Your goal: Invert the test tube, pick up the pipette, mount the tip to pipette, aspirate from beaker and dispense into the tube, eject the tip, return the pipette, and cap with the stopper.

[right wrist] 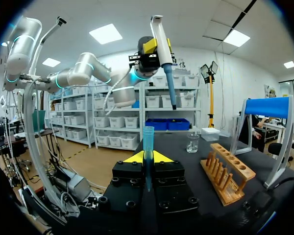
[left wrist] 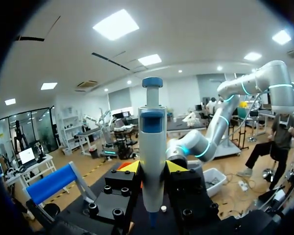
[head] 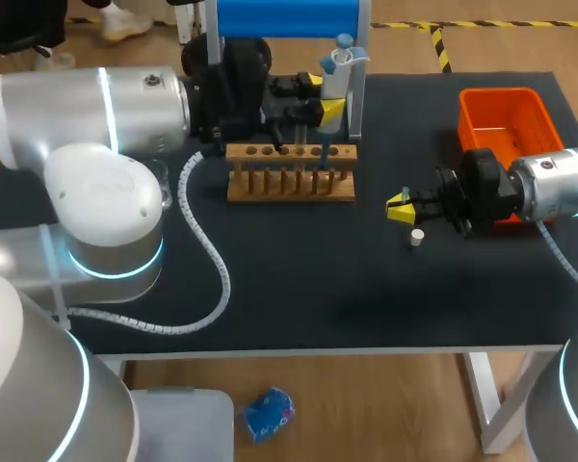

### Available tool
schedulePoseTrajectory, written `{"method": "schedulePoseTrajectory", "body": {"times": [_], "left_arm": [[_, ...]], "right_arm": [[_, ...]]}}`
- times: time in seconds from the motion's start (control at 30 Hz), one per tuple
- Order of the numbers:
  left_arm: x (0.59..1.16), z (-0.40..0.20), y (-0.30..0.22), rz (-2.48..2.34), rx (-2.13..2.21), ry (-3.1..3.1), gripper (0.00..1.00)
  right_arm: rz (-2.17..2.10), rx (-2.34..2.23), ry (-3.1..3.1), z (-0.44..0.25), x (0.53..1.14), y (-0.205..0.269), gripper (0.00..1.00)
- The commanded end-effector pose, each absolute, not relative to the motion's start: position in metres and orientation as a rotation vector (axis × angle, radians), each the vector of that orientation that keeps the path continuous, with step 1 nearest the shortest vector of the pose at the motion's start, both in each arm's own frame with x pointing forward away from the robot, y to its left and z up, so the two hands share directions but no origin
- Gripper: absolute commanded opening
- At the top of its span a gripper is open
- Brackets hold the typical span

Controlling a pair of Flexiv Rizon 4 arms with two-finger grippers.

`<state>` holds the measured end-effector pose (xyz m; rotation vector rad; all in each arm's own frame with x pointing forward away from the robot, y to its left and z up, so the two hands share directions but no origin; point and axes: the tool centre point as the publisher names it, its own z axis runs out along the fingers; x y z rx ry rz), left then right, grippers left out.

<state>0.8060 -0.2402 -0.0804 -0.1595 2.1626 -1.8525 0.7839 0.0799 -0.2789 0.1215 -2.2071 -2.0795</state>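
My left gripper point(head: 320, 101) is shut on the white-and-blue pipette point(head: 338, 65) and holds it upright above the back of the wooden tube rack point(head: 289, 173). In the left wrist view the pipette point(left wrist: 152, 142) stands between the yellow-tipped fingers point(left wrist: 131, 167). My right gripper point(head: 400, 205) hovers to the right of the rack, shut on a clear bluish pipette tip point(right wrist: 148, 142) standing upright between its tips. A small white stopper point(head: 416, 237) lies on the mat just under and in front of it. The glass beaker point(right wrist: 192, 142) stands to the left of the rack point(right wrist: 228, 171).
An orange bin point(head: 506, 120) sits at the back right, behind my right wrist. The blue-topped pipette stand point(head: 287, 17) rises behind the rack. My left arm's white cable point(head: 207, 255) loops over the mat's left half.
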Motion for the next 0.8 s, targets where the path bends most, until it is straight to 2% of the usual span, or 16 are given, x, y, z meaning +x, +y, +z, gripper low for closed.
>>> {"method": "schedulePoseTrajectory", "body": {"times": [0.03, 0.8], "left_arm": [[0.8126, -0.0882, -0.2455, -1.910, -0.154, 2.140, 0.00], [0.8180, -0.0934, -0.2491, -1.890, -0.152, 2.234, 0.00]], "right_arm": [[-2.077, 0.122, -2.209, -0.2783, 0.7838, 0.0795, 0.00], [-2.077, 0.122, -2.209, -0.2783, 0.7838, 0.0795, 0.00]]}}
